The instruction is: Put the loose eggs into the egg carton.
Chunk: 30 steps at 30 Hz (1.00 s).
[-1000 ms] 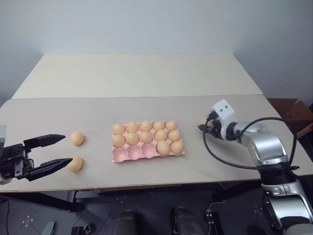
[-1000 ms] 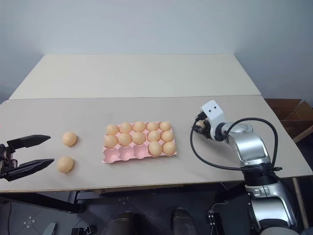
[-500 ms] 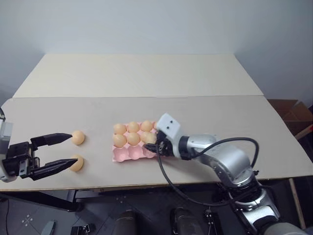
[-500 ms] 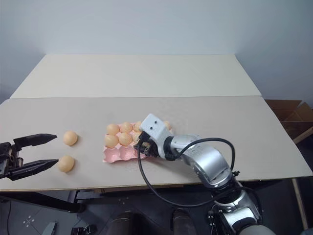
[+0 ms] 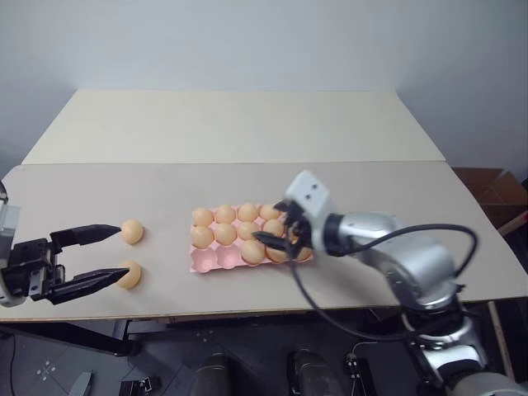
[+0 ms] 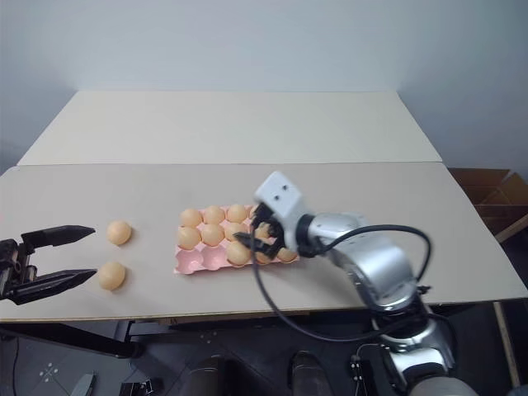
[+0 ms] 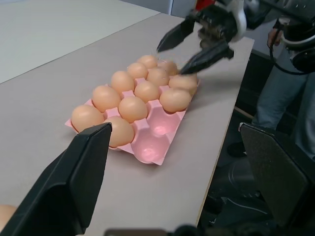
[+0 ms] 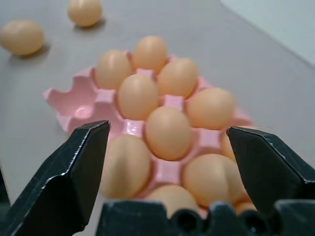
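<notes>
The pink egg carton [image 5: 205, 263] lies mid-table, most cups filled with tan eggs. The two front cups nearest the left end [image 7: 150, 145] are bare. My right gripper [image 5: 275, 223] hovers open just over the carton's right half, holding nothing; under it an egg [image 5: 252, 251] rests in the front row's third cup. Two loose eggs [image 5: 132, 232] [image 5: 128, 275] lie on the table to the left, also seen past the carton [image 8: 85, 11] [image 8: 21, 37]. My left gripper [image 5: 115, 252] is open near the front left edge, its fingertips just short of those two eggs.
A second pale table [image 5: 239, 124] butts against the far side along a seam. A person's legs [image 7: 275, 93] stand beyond the table's right end in the left wrist view. A cardboard box [image 5: 495, 186] sits on the floor at the right.
My right gripper carried an egg from the table's right side to the carton's front row, opened and drew back a little. The egg now sits in a cup. The left gripper stayed put.
</notes>
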### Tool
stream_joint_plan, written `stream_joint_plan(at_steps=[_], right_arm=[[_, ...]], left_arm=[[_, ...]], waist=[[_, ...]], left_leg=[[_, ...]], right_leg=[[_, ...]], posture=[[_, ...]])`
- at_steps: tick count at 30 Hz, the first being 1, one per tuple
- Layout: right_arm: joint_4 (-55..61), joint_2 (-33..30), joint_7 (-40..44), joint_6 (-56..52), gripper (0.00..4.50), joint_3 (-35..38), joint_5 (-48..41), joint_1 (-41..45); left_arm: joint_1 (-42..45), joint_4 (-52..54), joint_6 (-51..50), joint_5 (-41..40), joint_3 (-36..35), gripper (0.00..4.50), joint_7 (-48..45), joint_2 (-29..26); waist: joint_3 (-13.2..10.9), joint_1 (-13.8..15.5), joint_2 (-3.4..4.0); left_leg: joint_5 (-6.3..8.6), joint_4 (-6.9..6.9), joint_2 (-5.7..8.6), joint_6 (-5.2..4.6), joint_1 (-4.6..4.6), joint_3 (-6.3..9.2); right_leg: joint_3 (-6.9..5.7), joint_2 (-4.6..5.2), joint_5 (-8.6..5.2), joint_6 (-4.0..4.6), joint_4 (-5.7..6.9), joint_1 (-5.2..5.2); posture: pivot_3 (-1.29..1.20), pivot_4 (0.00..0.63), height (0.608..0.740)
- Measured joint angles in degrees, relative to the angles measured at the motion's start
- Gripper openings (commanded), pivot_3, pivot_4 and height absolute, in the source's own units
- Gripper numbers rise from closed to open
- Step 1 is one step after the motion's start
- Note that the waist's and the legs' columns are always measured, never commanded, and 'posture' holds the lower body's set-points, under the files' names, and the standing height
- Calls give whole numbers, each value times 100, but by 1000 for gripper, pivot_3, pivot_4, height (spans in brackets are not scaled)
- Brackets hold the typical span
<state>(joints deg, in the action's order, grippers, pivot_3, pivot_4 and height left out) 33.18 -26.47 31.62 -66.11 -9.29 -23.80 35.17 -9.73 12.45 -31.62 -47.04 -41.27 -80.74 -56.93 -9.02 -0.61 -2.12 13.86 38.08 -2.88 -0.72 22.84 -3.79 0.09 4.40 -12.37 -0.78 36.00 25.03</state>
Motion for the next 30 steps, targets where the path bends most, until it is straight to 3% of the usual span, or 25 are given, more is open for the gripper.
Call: stream_joint_plan(at_steps=[4,12,19,25,30], right_arm=[[107,-795,596,252,4485,1016,-378,-463],[-1189,-2485,3189,2903,4485,2419,-476,-2491],[-1702,-2553,3642,3698,4485,2519,-451,-2663],[-1567,-2552,3620,3745,4485,2386,-486,-2416],[-1412,-2532,3569,3745,4485,2330,-672,-2231]], left_arm=[[-16,-211,12,48,-44,4500,-22,-16],[-193,-646,71,273,-138,4500,-104,-55],[-486,-615,18,314,-326,4500,176,123],[-895,-375,-1462,469,-541,4500,1442,-133],[-835,270,-2424,396,-503,4500,2425,28]], waist=[[0,-1,-1],[0,-16,-3],[-1,-40,-3],[-2,-15,-6],[-2,27,-5]], left_leg=[[0,0,-1,0,-4,2],[0,0,-4,-1,-23,-1],[1,-8,-8,-1,-53,-12],[2,-11,-6,0,-47,-18],[2,-11,-3,1,-52,-20]], right_leg=[[-3,-3,-2,2,1,-2],[3,-5,-34,-26,1,-18],[24,-10,-41,-10,9,-25],[31,-4,-34,-24,4,-21],[37,-1,-37,-17,4,-24]], posture=[[0,150,740],[0,150,740],[0,150,740],[0,150,740],[0,150,740]])
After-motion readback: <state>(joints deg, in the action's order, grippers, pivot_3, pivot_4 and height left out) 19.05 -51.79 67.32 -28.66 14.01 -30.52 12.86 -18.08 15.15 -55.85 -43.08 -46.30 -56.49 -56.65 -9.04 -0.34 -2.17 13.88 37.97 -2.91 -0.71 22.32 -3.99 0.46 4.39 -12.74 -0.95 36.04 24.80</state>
